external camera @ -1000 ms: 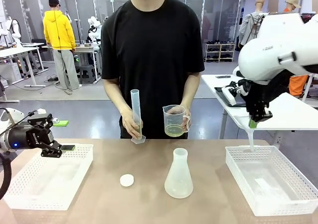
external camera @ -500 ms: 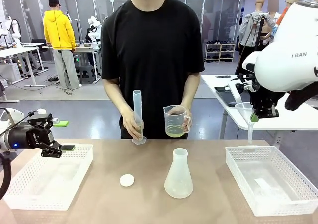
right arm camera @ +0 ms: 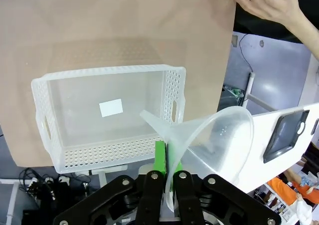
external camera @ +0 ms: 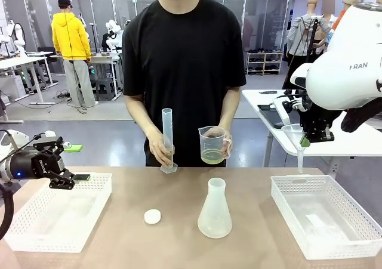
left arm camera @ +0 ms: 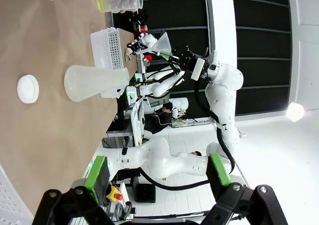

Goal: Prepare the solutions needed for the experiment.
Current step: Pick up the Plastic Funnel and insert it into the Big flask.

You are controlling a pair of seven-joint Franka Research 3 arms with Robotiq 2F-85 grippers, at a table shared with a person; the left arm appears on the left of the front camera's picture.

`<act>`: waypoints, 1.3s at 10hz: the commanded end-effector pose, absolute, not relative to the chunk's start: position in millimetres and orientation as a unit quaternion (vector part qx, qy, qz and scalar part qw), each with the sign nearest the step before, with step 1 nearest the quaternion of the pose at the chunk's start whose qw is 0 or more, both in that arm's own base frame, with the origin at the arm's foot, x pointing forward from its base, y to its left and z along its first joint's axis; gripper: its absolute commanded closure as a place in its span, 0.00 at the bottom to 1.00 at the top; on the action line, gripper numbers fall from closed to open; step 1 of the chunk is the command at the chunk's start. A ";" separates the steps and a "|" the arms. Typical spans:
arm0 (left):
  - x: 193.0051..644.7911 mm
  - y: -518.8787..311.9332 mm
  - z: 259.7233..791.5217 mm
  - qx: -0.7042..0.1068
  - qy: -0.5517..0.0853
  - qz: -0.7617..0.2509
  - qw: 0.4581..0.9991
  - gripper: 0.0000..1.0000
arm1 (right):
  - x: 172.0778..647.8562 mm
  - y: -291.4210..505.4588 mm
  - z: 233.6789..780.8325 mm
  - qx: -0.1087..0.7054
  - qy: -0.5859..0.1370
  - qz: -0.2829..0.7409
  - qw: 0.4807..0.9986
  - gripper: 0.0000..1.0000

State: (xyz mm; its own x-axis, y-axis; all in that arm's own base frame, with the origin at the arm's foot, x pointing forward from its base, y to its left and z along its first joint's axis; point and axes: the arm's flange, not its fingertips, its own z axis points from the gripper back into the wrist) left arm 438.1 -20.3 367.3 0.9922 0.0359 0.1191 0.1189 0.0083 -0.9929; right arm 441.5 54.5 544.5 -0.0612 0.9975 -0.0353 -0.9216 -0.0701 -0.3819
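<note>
Solution (external camera: 210, 157) (pale yellow-green, a shallow layer) sat in the bottom of a clear beaker (external camera: 211, 139). One of the person's hands (external camera: 226, 147) held the beaker up over the table's far edge. The person's other hand (external camera: 157, 152) steadied an upright graduated cylinder (external camera: 168, 132), its foot at or just above the tabletop; no liquid could be made out in it. The conical flask (external camera: 215, 212) stood near mid-table and appeared empty, with its white cap (external camera: 153, 216) lying apart on the table.

The right gripper (right arm camera: 166, 152) was clamped tight on the rim of a clear funnel (right arm camera: 219, 132), which it held in the air above the right tray (external camera: 325, 245), spout down. The left gripper (left arm camera: 158, 172) had its jaws wide with nothing between them, at the far edge of the left tray (external camera: 36, 236).

Judgement: early stage. Done: flask uncapped, funnel out of the tray and in grip. Not yet done — funnel seated in the flask neck, solution measured into the cylinder, liquid poured into the flask, cap replaced.
</note>
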 end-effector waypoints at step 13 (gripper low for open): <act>439.4 -21.5 368.6 -0.704 -0.063 -0.024 0.707 0.00 | 352.1 210.0 588.1 -0.133 -0.300 0.878 0.349 0.96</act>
